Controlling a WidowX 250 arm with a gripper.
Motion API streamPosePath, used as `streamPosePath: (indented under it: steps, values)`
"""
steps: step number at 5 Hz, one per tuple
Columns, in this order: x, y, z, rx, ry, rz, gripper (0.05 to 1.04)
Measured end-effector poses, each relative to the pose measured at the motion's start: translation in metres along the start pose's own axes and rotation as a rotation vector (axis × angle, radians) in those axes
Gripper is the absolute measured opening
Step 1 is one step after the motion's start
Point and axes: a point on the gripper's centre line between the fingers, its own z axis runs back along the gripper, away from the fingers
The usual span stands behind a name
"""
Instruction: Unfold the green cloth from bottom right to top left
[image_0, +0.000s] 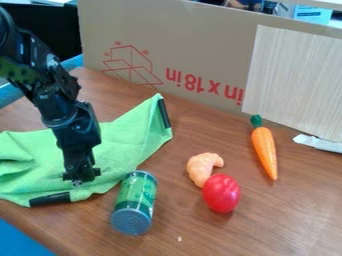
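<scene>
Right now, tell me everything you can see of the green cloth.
The green cloth is bright green and looks soft and fuzzy, with one black strip on its right edge and another on its near edge. It lies spread but rumpled on the brown table, bunched in folds at the left, where it runs out of view. The gripper is down at its near part; I can't tell whether it grips it. A can lies by its near right edge.

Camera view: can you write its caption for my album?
Black pincer at a rumpled green cloth, with a can and an orange carrot on the brown table.
</scene>
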Motion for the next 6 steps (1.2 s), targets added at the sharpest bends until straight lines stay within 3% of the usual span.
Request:
streamPosePath:
  steps: [1, 2, 3, 4, 6]
  values:
    - [-0.001, 0.000, -0.001, 0.001, -0.003, -0.012, 0.145]
    - [-0.002, -0.001, 0.000, -0.005, -0.009, -0.007, 0.068]
    - [-0.001, 0.002, 0.004, -0.024, -0.024, 0.038, 0.054]
    - [0.009, 0.024, 0.017, 0.002, -0.056, 0.089, 0.054]
    - [0.029, 0.078, 0.023, 0.022, -0.073, 0.236, 0.054]
